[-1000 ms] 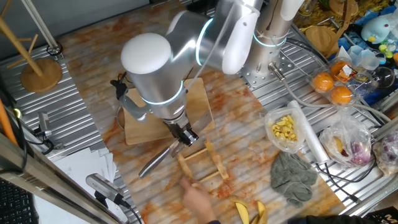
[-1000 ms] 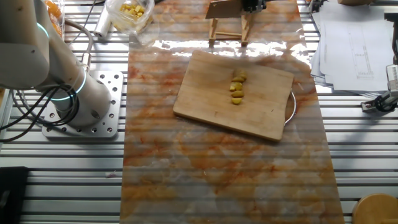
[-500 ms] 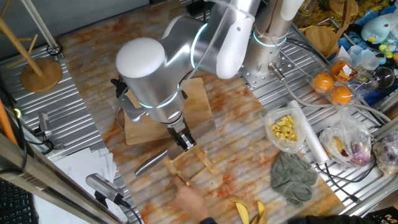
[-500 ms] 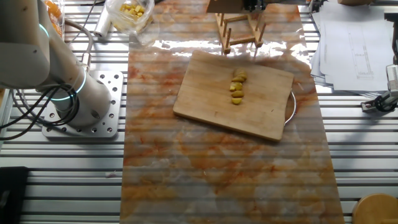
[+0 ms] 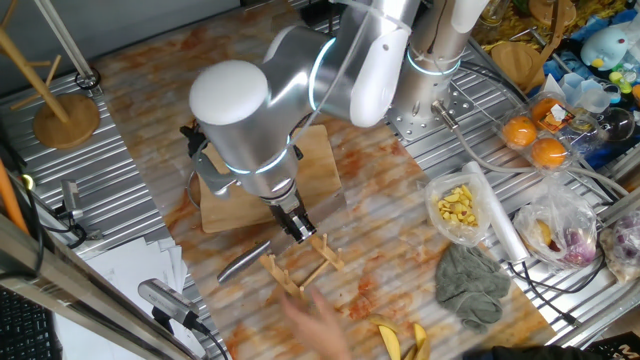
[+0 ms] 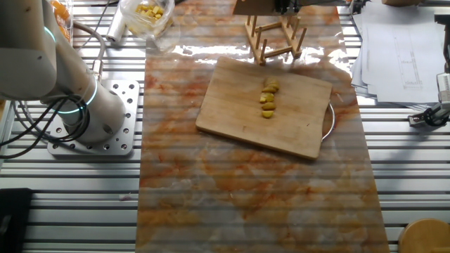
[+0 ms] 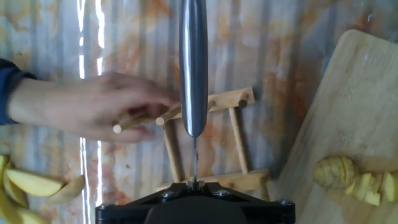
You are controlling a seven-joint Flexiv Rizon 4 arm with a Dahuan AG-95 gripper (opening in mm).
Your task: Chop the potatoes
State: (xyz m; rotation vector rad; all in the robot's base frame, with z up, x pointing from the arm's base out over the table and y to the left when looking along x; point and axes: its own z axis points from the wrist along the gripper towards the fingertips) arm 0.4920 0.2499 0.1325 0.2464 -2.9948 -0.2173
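Observation:
The potatoes (image 6: 268, 100) are a short row of yellow-olive chunks on the wooden cutting board (image 6: 239, 119). They also show at the right edge of the hand view (image 7: 354, 180); in one fixed view the arm hides them. My gripper (image 5: 297, 228) is shut on a silver knife (image 5: 243, 263), whose handle points away along the table. In the hand view the knife (image 7: 193, 62) sticks out from the closed jaws over a small wooden rack (image 7: 236, 134), left of the board (image 7: 348, 93).
A person's hand (image 7: 93, 112) holds the wooden rack (image 5: 300, 265) beside the knife; the hand is blurred in one fixed view (image 5: 318, 318). Banana peels (image 5: 400, 340), a grey cloth (image 5: 470, 280), bagged food (image 5: 455, 208) and oranges (image 5: 535, 140) lie to the right.
The person's hand has stood the wooden rack up and turned it, and is now pulling back. My gripper with the knife held almost still.

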